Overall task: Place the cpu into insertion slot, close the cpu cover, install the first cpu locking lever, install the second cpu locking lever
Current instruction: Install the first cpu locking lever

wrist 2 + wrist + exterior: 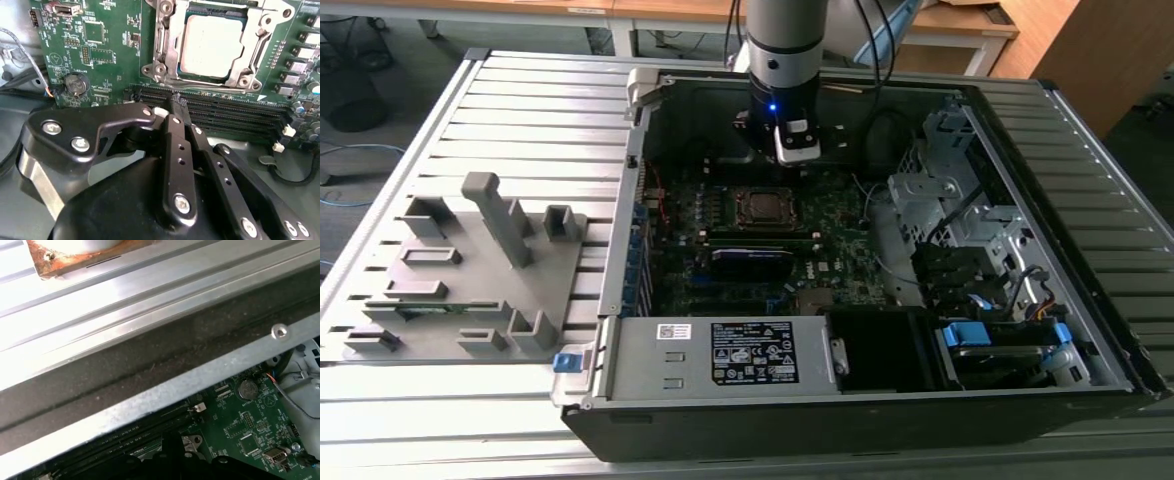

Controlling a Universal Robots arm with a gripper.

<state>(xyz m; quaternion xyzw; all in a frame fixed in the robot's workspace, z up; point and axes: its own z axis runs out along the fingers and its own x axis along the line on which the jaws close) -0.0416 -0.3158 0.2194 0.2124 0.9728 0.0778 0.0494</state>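
Clenched black claw (175, 107) hovers empty above the green board (100, 45), beside the cpu (212, 45).

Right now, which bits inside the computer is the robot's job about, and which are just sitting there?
For the job:
cpu, lying in the insertion slot
cpu cover, closed around it
end effector, fingers together, holding nothing

Just sitting there:
coin battery
long memory slots
power supply box
grey holder tray outside the case
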